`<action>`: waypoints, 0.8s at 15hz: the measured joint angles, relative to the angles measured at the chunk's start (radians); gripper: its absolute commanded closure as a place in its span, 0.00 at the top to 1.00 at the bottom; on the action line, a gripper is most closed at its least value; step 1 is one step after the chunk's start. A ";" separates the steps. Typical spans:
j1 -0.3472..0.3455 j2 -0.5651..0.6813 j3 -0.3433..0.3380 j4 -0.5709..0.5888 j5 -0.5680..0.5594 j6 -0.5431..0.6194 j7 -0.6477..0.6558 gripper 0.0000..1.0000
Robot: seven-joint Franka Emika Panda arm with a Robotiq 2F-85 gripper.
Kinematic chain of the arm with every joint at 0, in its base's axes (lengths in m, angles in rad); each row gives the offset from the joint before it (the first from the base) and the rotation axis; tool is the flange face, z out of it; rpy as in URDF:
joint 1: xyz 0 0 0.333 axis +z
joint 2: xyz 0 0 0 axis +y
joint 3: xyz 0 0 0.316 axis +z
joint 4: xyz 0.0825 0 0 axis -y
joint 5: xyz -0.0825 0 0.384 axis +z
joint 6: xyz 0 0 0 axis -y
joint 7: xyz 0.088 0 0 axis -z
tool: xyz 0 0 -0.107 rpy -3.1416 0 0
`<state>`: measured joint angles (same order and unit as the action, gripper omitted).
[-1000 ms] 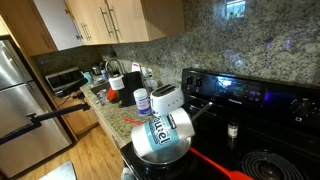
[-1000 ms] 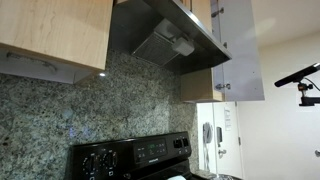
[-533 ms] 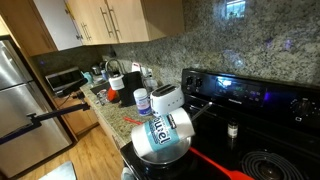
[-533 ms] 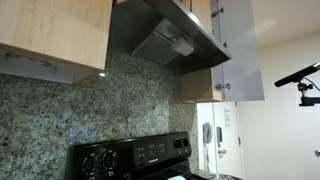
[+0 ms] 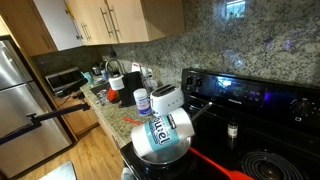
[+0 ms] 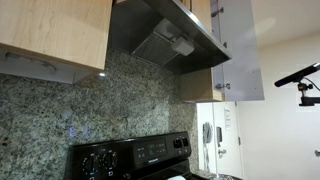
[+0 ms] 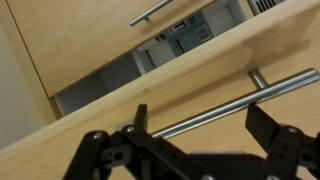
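Note:
In the wrist view my gripper (image 7: 200,125) is open and empty, with its two dark fingers (image 7: 262,122) spread wide. It faces a light wooden cabinet front (image 7: 90,40). A long metal bar handle (image 7: 215,112) runs slantwise across the cabinet, passing between the fingers. I cannot tell whether the fingers touch it. A second bar handle (image 7: 165,10) shows on the panel above. A gap between the panels (image 7: 150,55) shows the inside of the cabinet. The gripper and arm are out of sight in both exterior views.
An exterior view shows a black stove (image 5: 245,95), a metal pot (image 5: 160,140) with a labelled item on it, a white toaster (image 5: 167,98), a red utensil (image 5: 215,163), a cluttered counter (image 5: 120,85) and wall cabinets (image 5: 100,20). A range hood (image 6: 165,40) hangs above the stove.

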<state>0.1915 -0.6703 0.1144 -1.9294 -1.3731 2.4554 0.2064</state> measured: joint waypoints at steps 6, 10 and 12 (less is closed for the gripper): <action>-0.067 -0.003 -0.051 -0.022 0.023 0.000 0.022 1.00; -0.118 -0.016 -0.081 -0.022 0.023 0.000 0.061 1.00; -0.130 -0.021 -0.098 -0.028 0.024 0.000 0.075 1.00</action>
<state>0.0613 -0.6918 0.0163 -1.9577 -1.3495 2.4551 0.2817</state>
